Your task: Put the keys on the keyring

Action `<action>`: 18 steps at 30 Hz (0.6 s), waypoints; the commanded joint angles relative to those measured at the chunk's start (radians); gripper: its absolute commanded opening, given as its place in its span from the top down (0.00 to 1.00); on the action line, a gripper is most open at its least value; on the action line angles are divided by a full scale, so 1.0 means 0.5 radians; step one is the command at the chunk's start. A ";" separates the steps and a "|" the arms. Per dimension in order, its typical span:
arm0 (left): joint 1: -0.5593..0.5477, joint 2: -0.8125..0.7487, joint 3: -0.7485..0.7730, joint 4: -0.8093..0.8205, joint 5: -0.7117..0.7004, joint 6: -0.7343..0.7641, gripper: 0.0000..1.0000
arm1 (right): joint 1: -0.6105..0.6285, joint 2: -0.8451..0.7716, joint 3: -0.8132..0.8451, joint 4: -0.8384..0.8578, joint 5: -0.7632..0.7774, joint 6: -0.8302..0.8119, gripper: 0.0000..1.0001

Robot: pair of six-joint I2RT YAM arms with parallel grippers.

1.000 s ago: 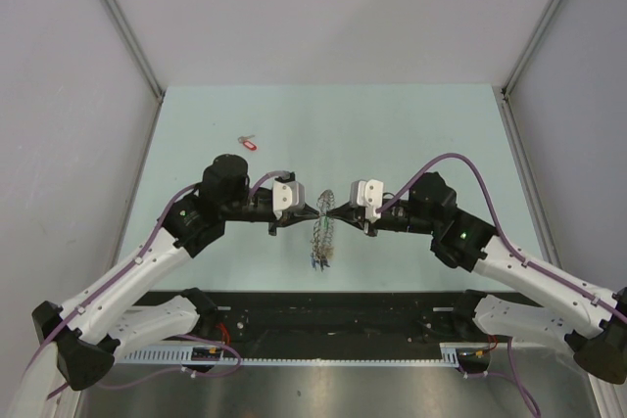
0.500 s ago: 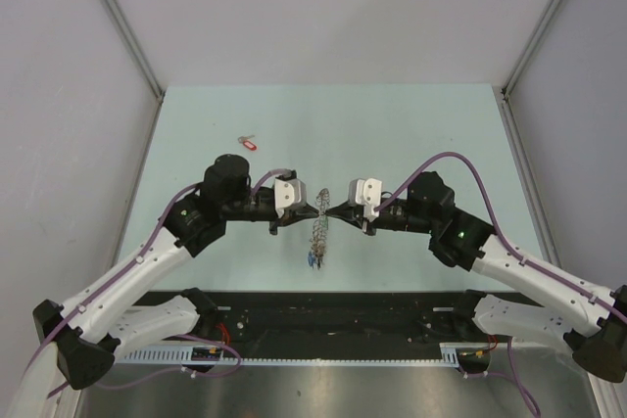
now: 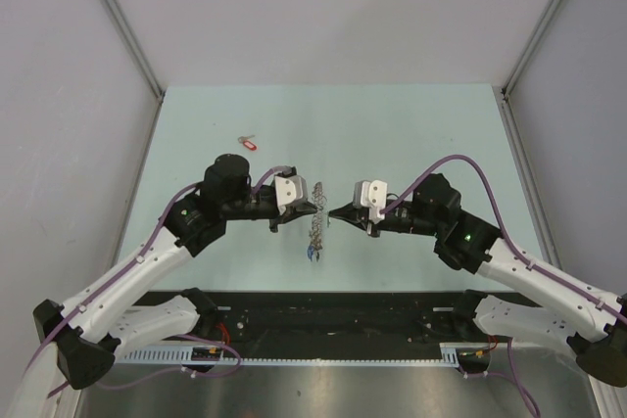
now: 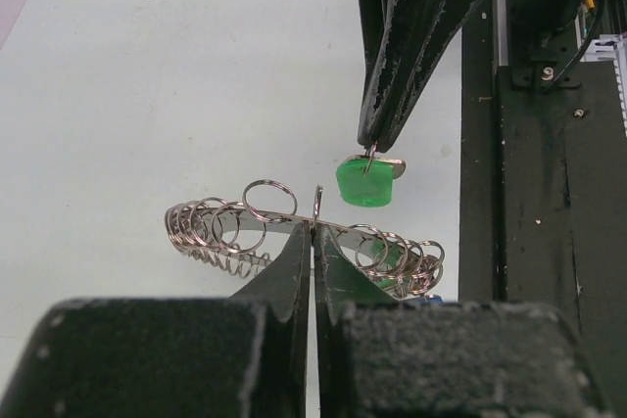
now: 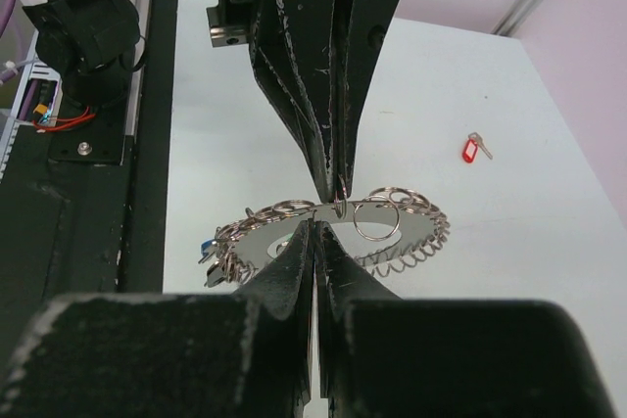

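Observation:
The keyring [image 3: 315, 234], a flat silvery hoop strung with several small rings, hangs above the table between both arms. My left gripper [image 3: 315, 208] is shut on its upper edge [image 4: 313, 227]. In the left wrist view the keyring [image 4: 225, 227] spreads to both sides of the jaws. My right gripper [image 3: 333, 212] is shut on the small ring of a green-tagged key [image 4: 367, 183], which dangles just to the right of the hoop. In the right wrist view the keyring [image 5: 402, 222] lies just beyond my shut right gripper [image 5: 313, 227]. A red-tagged key [image 3: 249, 143] lies on the table at the far left.
The black frame rail [image 3: 333, 310] with cables runs along the table's near edge. Grey walls with metal posts close in the pale green table [image 3: 431, 134] on three sides. The red-tagged key [image 5: 473, 149] also shows in the right wrist view.
The two gripper tips, which met a second ago, now stand a little apart. My right gripper has barely moved. The hanging keyring has shifted slightly left.

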State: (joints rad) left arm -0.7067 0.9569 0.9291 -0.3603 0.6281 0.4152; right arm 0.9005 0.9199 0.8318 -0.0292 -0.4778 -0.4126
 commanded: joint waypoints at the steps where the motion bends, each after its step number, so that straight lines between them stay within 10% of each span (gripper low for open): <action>1: 0.014 -0.067 0.023 0.183 0.087 -0.042 1.00 | 0.009 -0.024 0.033 -0.018 0.059 -0.022 1.00; 18: 0.054 -0.064 -0.027 0.236 0.376 0.013 1.00 | -0.049 -0.076 0.030 -0.021 -0.084 0.009 1.00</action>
State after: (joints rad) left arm -0.6857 0.9440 0.9115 -0.3122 0.7441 0.4015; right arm 0.8799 0.9134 0.8318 -0.0555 -0.4843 -0.4156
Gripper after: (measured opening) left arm 0.007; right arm 0.007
